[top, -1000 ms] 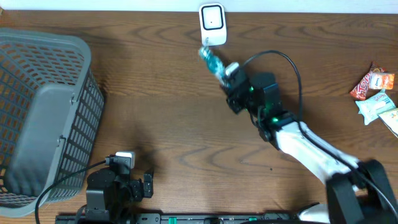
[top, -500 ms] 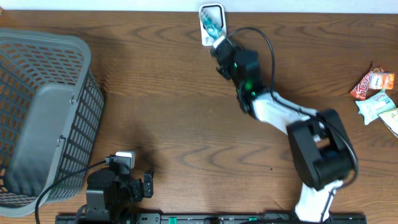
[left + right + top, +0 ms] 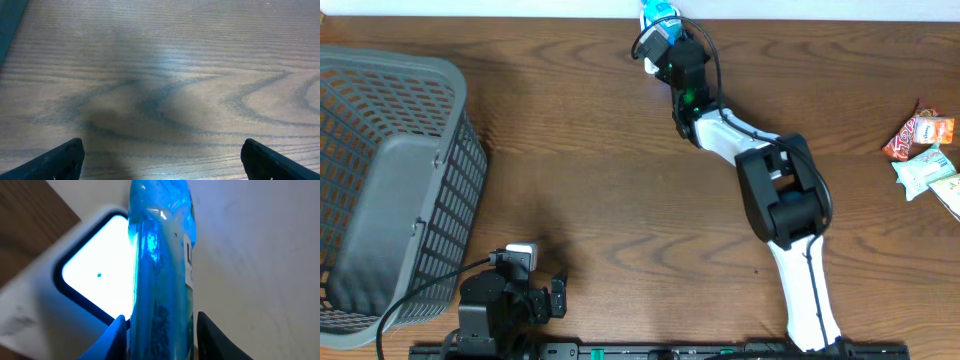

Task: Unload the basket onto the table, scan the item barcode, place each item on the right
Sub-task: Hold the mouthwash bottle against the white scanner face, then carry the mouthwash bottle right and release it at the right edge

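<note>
The item (image 3: pixel 661 11) is a slim blue see-through packet with a white label, held at the table's far edge. My right gripper (image 3: pixel 660 30) is shut on it, right above the white scanner (image 3: pixel 649 66), which is mostly hidden in the overhead view. In the right wrist view the blue item (image 3: pixel 162 275) stands upright between the jaws of the right gripper (image 3: pixel 160 342), in front of the scanner's bright window (image 3: pixel 95 275). No barcode shows. My left gripper (image 3: pixel 558 297) rests near the front edge; the left wrist view shows this gripper (image 3: pixel 162 162) open over bare wood.
A grey slatted basket (image 3: pixel 390 65) fills the left side of the table. Several snack packets (image 3: pixel 923 150) lie at the right edge. The right arm stretches diagonally from the front right to the scanner.
My right gripper carried the blue item forward from in front of the scanner to directly over it at the far edge. The left arm has not moved.
</note>
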### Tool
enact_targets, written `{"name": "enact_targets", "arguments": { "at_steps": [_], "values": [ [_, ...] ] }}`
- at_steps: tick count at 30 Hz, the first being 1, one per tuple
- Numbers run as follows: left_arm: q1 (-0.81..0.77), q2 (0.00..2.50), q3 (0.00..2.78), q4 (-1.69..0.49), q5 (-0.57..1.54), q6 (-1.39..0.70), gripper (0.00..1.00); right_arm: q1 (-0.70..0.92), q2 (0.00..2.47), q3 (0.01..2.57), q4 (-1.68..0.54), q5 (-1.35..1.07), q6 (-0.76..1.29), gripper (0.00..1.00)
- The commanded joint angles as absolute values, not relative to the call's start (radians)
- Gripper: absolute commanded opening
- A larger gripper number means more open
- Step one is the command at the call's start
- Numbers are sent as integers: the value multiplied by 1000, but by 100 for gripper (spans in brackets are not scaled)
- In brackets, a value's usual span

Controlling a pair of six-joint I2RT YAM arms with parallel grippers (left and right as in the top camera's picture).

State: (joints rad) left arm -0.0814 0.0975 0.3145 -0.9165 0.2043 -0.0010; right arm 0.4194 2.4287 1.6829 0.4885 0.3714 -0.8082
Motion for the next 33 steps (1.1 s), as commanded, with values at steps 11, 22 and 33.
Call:
{"name": "enact_targets", "arguments": {
  "at_steps": [11,22,33],
  "values": [
    [-84,97,311,-920,206,-5,100,417,2436,1760,596,575,-988,1],
    [-84,97,311,-920,206,-5,100,410,2420,1760,588,804,-1041,1],
    [-84,97,311,-920,206,-5,100,194,2409,1760,64,1050,-668,1]
  ]
}}
